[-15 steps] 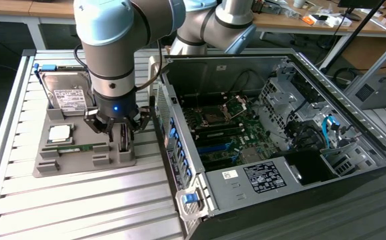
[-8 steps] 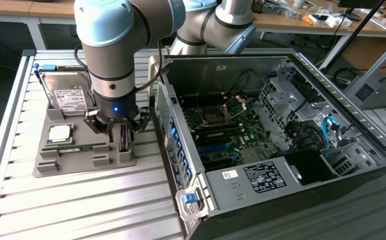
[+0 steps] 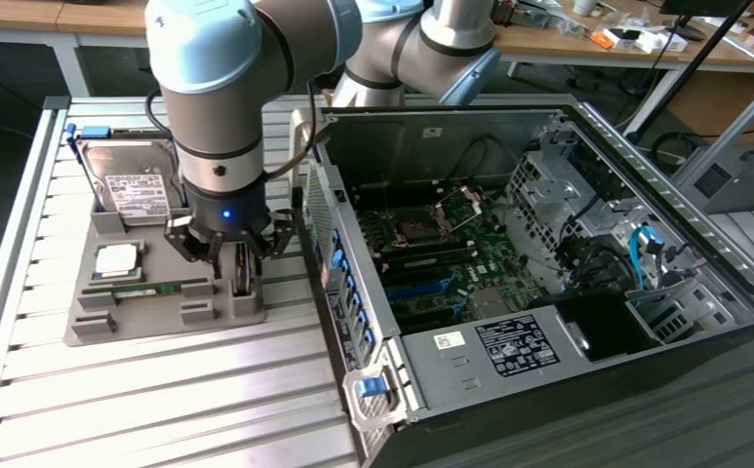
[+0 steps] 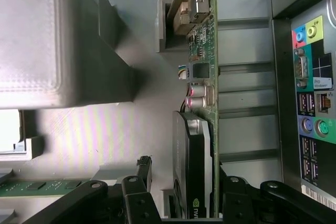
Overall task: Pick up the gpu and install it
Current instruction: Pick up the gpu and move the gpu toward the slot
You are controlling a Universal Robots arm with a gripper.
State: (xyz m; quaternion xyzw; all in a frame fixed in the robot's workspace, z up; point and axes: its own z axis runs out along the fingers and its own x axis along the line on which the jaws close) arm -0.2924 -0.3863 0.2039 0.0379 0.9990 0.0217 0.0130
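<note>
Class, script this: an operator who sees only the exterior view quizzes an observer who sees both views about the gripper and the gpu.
Operator: What is under the gripper?
Observer: The gpu, standing on edge between its fingers.
Operator: Clamped?
Observer: No, a gap shows between one finger and the gpu.
</note>
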